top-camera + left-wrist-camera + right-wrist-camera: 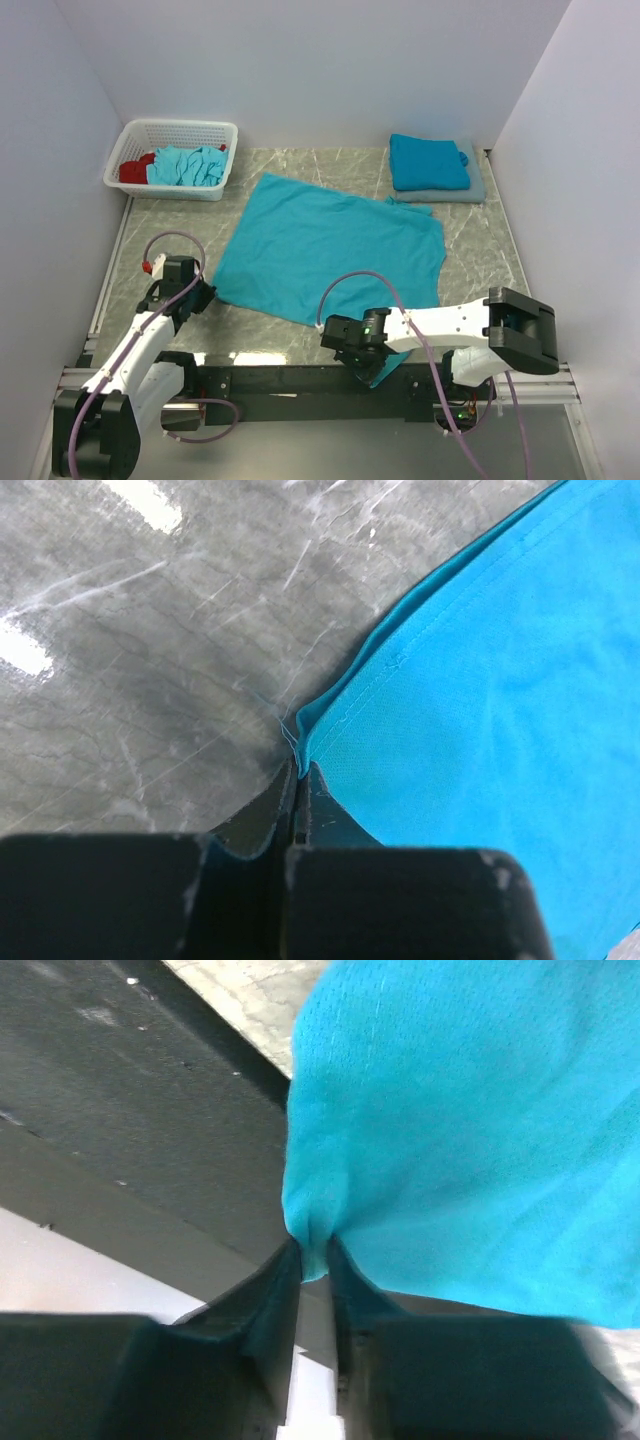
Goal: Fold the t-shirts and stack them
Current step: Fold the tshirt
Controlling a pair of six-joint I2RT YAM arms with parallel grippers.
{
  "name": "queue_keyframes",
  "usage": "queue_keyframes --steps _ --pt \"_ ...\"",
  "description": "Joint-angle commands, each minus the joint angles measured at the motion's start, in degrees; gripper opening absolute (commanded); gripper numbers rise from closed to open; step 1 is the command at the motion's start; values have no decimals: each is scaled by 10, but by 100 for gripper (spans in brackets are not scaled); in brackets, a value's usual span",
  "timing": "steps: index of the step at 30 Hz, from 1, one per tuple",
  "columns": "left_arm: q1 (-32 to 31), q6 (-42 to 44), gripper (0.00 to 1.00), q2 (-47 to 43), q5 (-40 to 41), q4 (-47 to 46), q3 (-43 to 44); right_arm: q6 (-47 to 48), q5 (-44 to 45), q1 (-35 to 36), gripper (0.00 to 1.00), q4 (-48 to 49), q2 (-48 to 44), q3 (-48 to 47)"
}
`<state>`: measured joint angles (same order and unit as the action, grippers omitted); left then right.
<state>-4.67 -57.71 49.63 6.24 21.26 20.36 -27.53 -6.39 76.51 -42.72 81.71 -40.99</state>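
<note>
A grey marbled bench [190, 215] is enclosed on three sides by plain white walls [300, 60]. Along its near edge, at the bottom of the top view, a black rail [280, 380] is mounted, and the same rail is seen as a dark band at the left of the right wrist view.

In the upper left corner of the bench a white lattice basket [180, 125] is placed. Crumpled t-shirts [190, 165] in turquoise are heaped in it, with a red cloth [135, 168] beside them at its left end. In the upper right corner a folded t-shirt [428, 160] in teal is laid on a grey-blue folded piece [478, 188].

The spread t-shirt [335, 250] is laid flat across the middle of the bench, well apart from the basket and just short of the folded pile. Its near right part is draped over the bench edge onto the rail.

The left fingers [325, 810] are pressed fully together on the hemmed corner of the spread t-shirt [500, 680], low against the marble. The right fingers [275, 1290] are drawn nearly together, and a bunched fold of the same shirt [470, 1130] is pinched between them above the rail.
</note>
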Motion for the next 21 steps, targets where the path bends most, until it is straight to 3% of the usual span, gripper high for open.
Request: queue_keyframes --steps 1,3,7,11,16,21 --pt "2 8 1 -9 -9 -1 -6 -16 25 7 11 10 24 4" --pt "2 6 1 -16 -7 5 -5 -22 34 7 0 2 21 1" --pt "2 -18 1 -44 -13 34 -4 -35 42 13 0 -26 -28 -10" --pt "2 -63 1 -102 10 98 6 -29 -18 21 0 -51 -115 -26" --pt "1 -130 1 -201 54 155 9 -2 -73 22 0 -91 -157 -34" --pt "1 -141 1 -245 64 152 -1 20 -80 22 0 -93 -170 -39"
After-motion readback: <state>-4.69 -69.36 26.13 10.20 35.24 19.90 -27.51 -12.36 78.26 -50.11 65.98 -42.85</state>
